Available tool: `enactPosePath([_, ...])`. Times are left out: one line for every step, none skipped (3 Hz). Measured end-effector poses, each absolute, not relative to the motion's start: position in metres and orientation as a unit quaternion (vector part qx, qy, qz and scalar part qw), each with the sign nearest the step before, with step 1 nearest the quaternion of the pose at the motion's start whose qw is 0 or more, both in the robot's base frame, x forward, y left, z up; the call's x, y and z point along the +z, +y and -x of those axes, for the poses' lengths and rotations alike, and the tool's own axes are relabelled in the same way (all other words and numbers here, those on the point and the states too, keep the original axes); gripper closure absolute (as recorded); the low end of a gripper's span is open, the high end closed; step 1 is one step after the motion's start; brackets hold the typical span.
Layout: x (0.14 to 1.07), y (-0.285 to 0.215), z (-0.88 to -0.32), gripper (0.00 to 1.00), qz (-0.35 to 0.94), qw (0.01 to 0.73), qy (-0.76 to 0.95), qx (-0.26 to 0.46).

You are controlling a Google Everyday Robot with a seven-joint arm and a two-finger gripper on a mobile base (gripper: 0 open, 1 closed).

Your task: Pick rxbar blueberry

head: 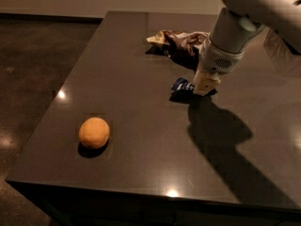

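The rxbar blueberry (181, 84) is a small dark navy wrapper with a white patch. Only its left end shows, sticking out from my gripper (204, 86) near the middle of the dark table (141, 164). The gripper is shut on the bar's right part and hides it. The bar sits a little above the tabletop, with a dark shadow under it. The pale arm comes down from the upper right.
A crumpled brown-and-cream chip bag (178, 41) lies just behind the gripper. An orange (94, 132) sits at the front left of the table. The table's left and front edges drop to a dark floor.
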State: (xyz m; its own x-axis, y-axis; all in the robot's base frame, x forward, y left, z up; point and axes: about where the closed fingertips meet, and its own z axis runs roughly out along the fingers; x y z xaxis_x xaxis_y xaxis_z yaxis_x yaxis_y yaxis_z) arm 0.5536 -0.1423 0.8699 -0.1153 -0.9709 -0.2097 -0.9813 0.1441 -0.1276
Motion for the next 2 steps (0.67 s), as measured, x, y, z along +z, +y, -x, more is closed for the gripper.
enactPosePath([0.912, -0.140, -0.547, 1.00, 0.647, 0.141, 0.749, 0.024])
enactPosePath([0.977, -0.128, -0.543, 1.00, 0.649, 0.175, 0.740, 0.021])
